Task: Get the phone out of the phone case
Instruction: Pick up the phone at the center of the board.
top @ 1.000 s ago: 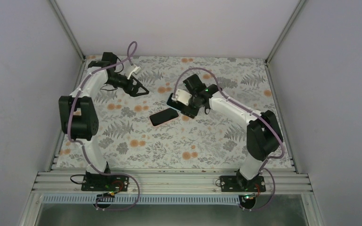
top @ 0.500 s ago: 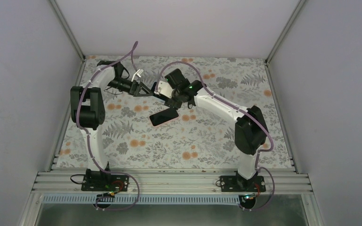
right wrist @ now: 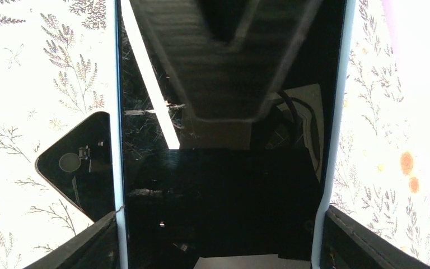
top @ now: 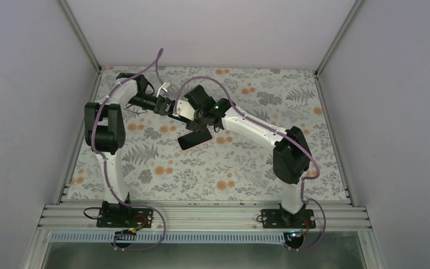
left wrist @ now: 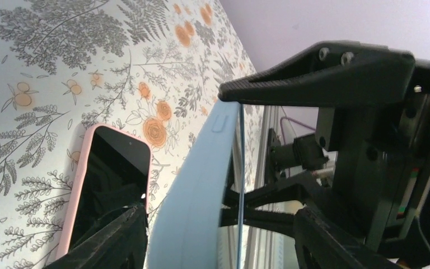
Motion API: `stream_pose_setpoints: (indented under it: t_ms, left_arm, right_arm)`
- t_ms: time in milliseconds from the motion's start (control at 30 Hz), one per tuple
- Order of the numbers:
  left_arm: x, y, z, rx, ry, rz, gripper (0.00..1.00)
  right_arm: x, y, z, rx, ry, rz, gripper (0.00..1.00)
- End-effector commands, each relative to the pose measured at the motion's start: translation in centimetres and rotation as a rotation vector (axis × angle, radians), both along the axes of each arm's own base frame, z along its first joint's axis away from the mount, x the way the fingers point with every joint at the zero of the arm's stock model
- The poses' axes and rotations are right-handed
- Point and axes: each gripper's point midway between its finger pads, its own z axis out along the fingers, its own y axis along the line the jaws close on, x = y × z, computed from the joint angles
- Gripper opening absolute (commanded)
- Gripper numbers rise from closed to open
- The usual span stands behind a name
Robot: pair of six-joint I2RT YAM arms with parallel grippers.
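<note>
In the right gripper [right wrist: 221, 246], the phone [right wrist: 218, 185] in its blue case [right wrist: 336, 140] runs off the picture's top and bottom edges and hides most of the pink-cased phone [right wrist: 75, 162] behind. The fingers of the left gripper [left wrist: 182, 154] do not press the case yet. From above, the 2 grippers overlap, jaws too small to read.

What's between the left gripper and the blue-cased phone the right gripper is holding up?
Nothing visible. The blue-cased phone sits between the open fingers of the left gripper, clamped in the right gripper.
</note>
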Motion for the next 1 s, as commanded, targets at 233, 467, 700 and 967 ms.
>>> stream_pose_setpoints:
  t_ms: [233, 467, 700, 967]
  left_arm:
    - [0.0, -0.7, 2.7, -0.088, -0.07, -0.007, 0.12]
    - [-1.6, -0.8, 4.8, -0.069, -0.205, -0.046, 0.02]
    - [-6.7, -2.6, 3.8, 0.175, -0.445, -0.276, 0.02]
    - [-9.2, -4.2, 7.5, 0.203, -0.631, -0.356, 0.02]
  right_arm:
    - [-1.1, -0.7, 1.0, 0.012, 0.051, 0.014, 1.0]
    - [-2.3, -4.3, 3.3, 0.153, 0.286, 0.062, 1.0]
    - [-5.7, -7.8, 3.2, 0.163, 0.492, 0.194, 1.0]
    - [-8.5, -7.9, 1.2, 0.129, 0.655, 0.293, 1.0]
